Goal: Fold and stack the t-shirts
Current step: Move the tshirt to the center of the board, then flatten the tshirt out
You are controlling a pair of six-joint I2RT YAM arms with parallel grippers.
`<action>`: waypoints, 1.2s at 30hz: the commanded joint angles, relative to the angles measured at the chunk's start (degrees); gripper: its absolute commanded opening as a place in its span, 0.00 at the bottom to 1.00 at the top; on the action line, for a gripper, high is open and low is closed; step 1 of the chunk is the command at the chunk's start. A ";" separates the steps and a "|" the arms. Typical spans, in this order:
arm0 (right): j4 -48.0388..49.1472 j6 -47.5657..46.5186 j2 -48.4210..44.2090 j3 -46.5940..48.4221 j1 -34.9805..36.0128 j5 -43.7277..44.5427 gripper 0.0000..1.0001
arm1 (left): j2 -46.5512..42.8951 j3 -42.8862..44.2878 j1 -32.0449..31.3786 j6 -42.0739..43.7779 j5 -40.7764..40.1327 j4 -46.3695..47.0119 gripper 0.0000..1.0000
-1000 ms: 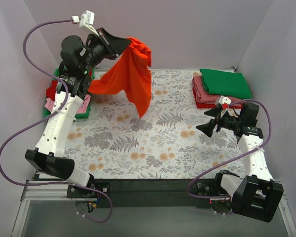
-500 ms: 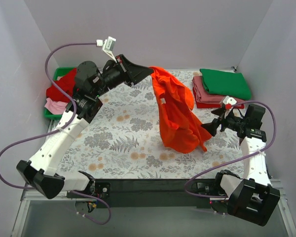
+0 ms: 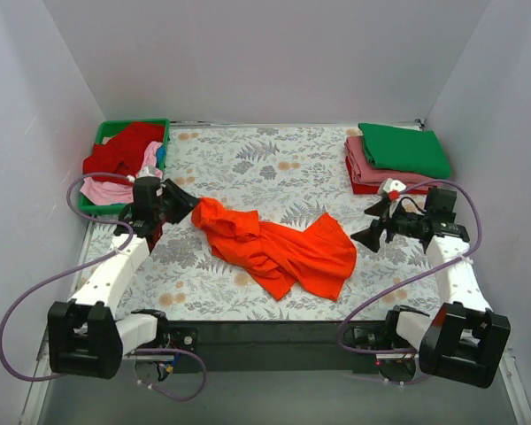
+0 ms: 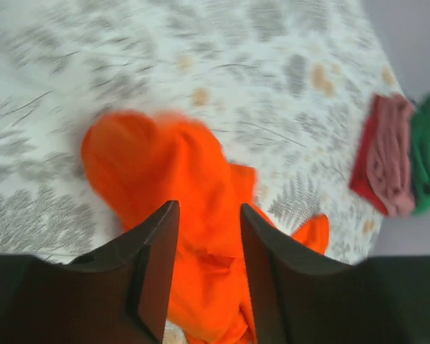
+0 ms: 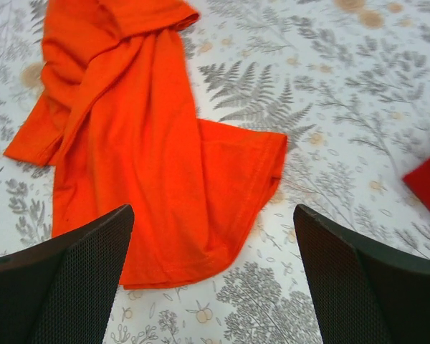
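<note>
A second ago the left arm [image 3: 115,266] held the orange t-shirt [image 3: 274,250] high over the back of the surface [image 3: 248,155]. Now that arm sits low and drawn back near the green tray [image 3: 102,133]. The shirt lies crumpled across the middle of the surface, one bunched end just beside the left jaws and the hem spread toward the right arm [image 3: 451,266].

The left jaws, shut until this instant, stand a little apart. Through the gap the wrist view shows blurred orange cloth lying below them, so we judge that they have let go.

The right jaws gape wide, hold nothing, and hover near the hem edge.

For us this means the shirt has been brought to the working area but is neither flat nor folded. We judge it needs spreading out first.

The folded stack [image 3: 398,158], green over dusty pink over red, waits at the far right corner. More red and pink shirts [image 3: 124,158] sit in the tray.
</note>
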 commanded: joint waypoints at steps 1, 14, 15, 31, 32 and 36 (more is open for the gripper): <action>-5.32 -5.71 1.69 2.84 5.88 1.77 0.98 | 1.59 -2.16 6.06 -0.99 5.45 -3.15 0.42; -8.75 -10.20 11.10 6.53 16.53 7.14 0.96 | 7.30 12.08 -2.00 28.35 18.47 -13.88 0.72; -8.75 -10.02 11.36 6.53 16.53 7.22 0.96 | 10.88 13.13 -4.72 30.28 17.16 -14.76 0.72; -8.58 -10.19 11.89 5.04 16.53 8.19 0.96 | 26.47 21.93 -26.44 52.01 -1.31 -14.95 0.63; -8.58 -10.20 11.81 4.78 16.53 8.10 0.96 | 27.95 22.02 -26.63 51.67 -2.09 -14.77 0.60; -8.67 -10.46 12.07 4.69 16.53 8.10 0.96 | 30.95 23.68 -27.77 51.66 -6.66 -14.77 0.56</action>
